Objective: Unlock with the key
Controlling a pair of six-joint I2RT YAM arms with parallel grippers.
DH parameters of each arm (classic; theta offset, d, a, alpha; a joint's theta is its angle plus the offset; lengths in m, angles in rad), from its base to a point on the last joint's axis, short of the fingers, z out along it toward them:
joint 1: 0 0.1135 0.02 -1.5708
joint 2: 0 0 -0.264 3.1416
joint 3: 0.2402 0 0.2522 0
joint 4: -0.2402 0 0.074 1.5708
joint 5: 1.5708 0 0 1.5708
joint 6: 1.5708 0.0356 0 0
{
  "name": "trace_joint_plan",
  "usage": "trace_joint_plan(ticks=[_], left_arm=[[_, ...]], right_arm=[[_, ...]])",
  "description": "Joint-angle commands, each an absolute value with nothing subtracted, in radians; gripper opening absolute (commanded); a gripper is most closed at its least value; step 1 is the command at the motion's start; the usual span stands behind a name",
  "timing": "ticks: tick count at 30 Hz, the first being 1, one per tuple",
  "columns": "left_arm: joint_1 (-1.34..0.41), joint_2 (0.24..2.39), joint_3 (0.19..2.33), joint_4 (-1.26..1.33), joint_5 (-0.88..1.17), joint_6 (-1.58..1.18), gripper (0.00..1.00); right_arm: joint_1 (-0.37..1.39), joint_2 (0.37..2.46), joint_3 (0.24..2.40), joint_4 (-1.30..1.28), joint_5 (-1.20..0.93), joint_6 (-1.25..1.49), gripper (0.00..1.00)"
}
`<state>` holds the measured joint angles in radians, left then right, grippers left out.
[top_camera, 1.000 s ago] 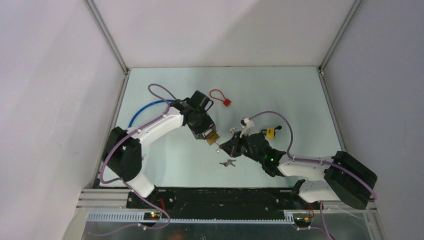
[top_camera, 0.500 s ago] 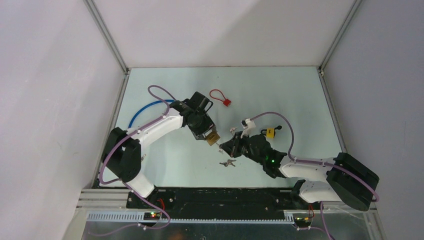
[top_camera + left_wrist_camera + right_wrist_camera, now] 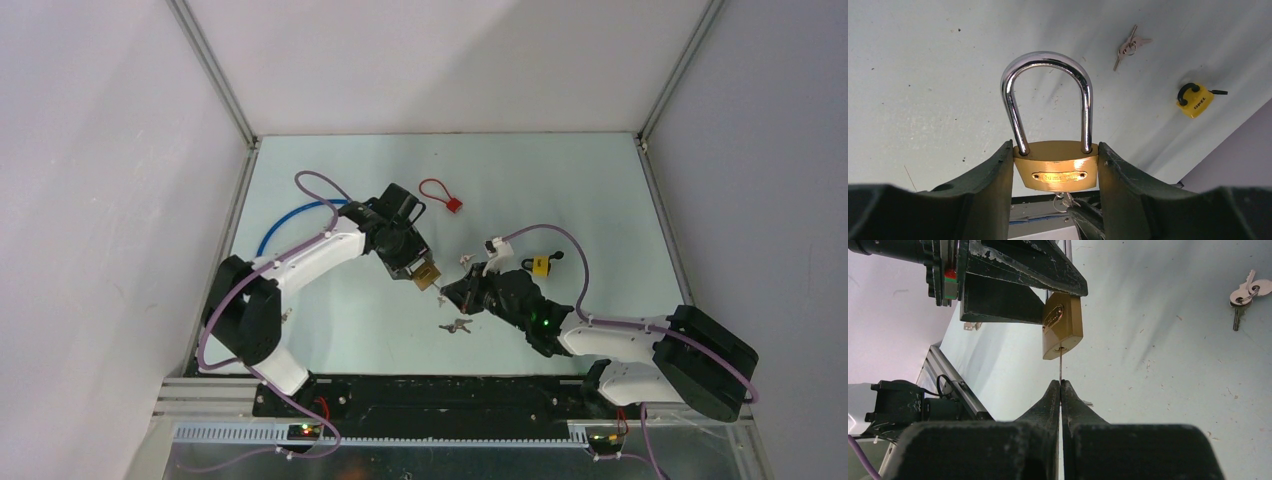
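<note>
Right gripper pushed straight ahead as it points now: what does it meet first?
The brass padlock, keyhole end, held in the left gripper; the thin key blade in the right gripper seems at its keyhole.

Dark lettering on yellow padlock [image 3: 1194, 101] — unreadable; brass padlock [image 3: 1057, 172] plate too.

Right claw [image 3: 1061, 386] pinches key [image 3: 1060, 367]; blade tip at padlock [image 3: 1063, 325] keyhole

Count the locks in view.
3: a brass padlock in the left gripper, a yellow one beside the right arm, a red cable lock farther back. The blue loop behind the left arm may hide another.
</note>
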<state>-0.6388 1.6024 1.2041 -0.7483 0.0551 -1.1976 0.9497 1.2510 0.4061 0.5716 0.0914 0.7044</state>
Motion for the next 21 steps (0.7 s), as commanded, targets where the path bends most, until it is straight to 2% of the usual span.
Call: trace_joint_plan(ticks=[1, 13, 21], left_arm=[[-0.643, 1.534, 1.210, -0.722, 0.101, -1.228, 0.00], [-0.653, 1.529, 1.196, -0.693, 0.159, -1.259, 0.00], [-0.657, 1.498, 1.184, -0.661, 0.205, -1.288, 0.00]], right_arm=[[0.952, 1.237, 0.410, 0.604, 0.138, 0.703, 0.00], [0.970, 1.273, 0.391, 0.732, 0.170, 0.645, 0.00], [0.988, 1.373, 0.320, 1.043, 0.165, 0.589, 0.00]])
